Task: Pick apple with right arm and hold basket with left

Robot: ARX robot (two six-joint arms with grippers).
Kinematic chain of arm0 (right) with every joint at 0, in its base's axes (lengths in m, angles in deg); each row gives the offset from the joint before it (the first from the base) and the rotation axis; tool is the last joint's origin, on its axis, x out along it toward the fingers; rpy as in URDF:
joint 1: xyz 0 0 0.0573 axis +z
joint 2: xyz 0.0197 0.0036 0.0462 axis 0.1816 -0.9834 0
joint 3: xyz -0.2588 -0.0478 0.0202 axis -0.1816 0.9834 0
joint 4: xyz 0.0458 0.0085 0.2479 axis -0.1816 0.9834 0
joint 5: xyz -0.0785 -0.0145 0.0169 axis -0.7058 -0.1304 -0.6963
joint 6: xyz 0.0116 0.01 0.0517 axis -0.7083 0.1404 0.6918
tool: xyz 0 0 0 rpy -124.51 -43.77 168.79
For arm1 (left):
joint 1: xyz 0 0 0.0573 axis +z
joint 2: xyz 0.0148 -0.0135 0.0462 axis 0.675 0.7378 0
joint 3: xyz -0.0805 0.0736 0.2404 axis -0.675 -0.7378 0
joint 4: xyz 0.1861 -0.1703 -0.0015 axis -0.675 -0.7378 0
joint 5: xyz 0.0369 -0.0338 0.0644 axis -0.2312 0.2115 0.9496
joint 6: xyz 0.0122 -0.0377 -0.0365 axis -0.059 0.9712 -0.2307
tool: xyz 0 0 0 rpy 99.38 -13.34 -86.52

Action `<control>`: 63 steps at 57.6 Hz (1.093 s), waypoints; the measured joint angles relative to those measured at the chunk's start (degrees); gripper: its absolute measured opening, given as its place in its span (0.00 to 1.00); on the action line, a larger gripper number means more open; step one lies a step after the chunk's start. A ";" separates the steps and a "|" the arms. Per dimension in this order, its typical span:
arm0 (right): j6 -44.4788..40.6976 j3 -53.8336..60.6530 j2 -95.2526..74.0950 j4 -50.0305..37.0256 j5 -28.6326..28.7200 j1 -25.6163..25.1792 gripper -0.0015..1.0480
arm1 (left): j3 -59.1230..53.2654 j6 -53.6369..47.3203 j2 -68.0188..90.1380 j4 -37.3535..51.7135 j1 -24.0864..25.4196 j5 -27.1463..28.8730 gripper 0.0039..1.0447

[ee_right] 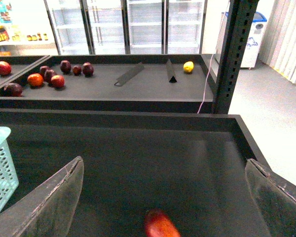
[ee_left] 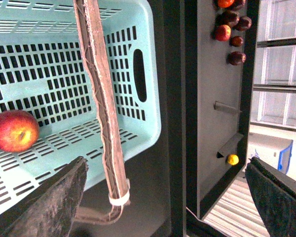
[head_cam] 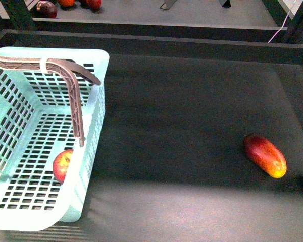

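The pale mint-blue basket (head_cam: 98,75) stands at the left of the dark table, its brown latticed handle (head_cam: 74,103) arching over it. The round red apple (head_cam: 63,165) lies on the basket floor against the right wall. In the left wrist view the apple (ee_left: 14,130) lies inside the basket (ee_left: 148,106), and the handle (ee_left: 102,103) runs between the wide-open fingers of my left gripper (ee_left: 170,197), which holds nothing. My right gripper (ee_right: 170,197) is open and empty above the table. Neither arm shows in the front view.
An elongated red-and-yellow fruit (head_cam: 265,155) lies at the right of the table, also low in the right wrist view (ee_right: 160,224). A corner of the basket (ee_right: 0,168) shows there. A second shelf behind holds several dark red fruits (ee_right: 49,76) and a yellow one (ee_right: 188,67).
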 joint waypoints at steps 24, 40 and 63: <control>0.00 0.00 0.00 0.02 -0.02 0.00 0.92 | -17.99 -41.31 -5.42 39.50 0.79 -5.49 0.67; -0.02 0.00 0.00 0.02 -0.02 0.00 0.92 | -31.02 -80.56 -14.19 52.19 4.44 -9.81 0.20; 0.00 0.00 0.00 0.02 0.00 0.00 0.92 | -41.11 -84.24 -28.92 47.71 6.54 -10.67 0.02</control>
